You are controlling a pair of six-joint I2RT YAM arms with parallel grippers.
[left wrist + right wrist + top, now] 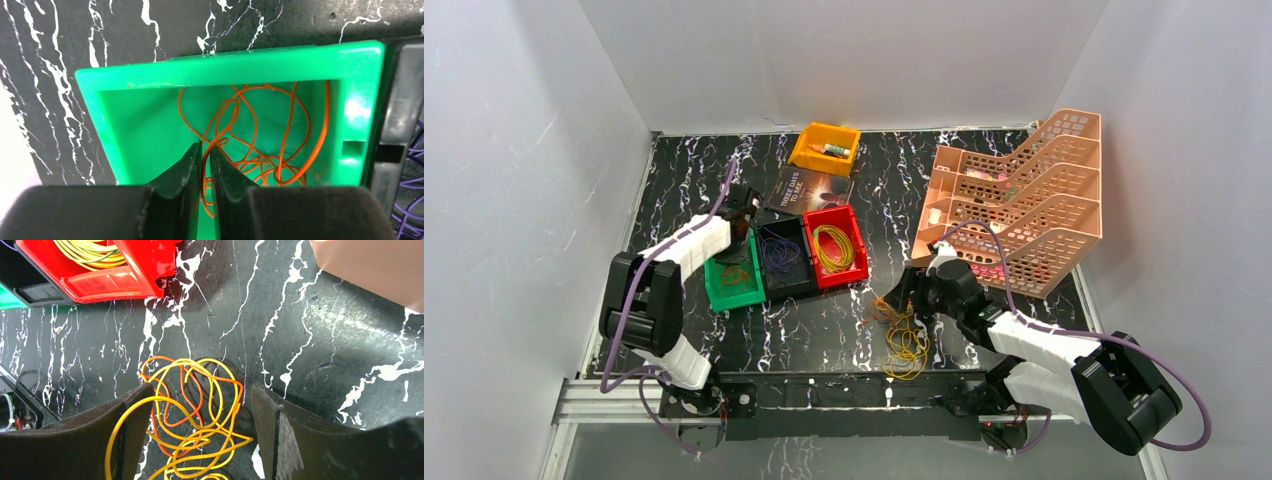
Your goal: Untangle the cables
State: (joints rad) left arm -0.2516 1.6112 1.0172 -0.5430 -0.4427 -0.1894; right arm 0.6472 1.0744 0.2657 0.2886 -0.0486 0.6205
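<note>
Judging from yellow cables (832,248) in the red bin (842,279), work is half done: the left tool (205,147) pinches an orange cable (260,162) in the green bin (225,55), while the right tool (201,387), spread wide, hangs over a tangle (190,440) on the desk (350,340).

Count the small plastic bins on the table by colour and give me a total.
Green bin: 1
Black bin: 1
Red bin: 1
Yellow bin: 1
Total: 4
</note>
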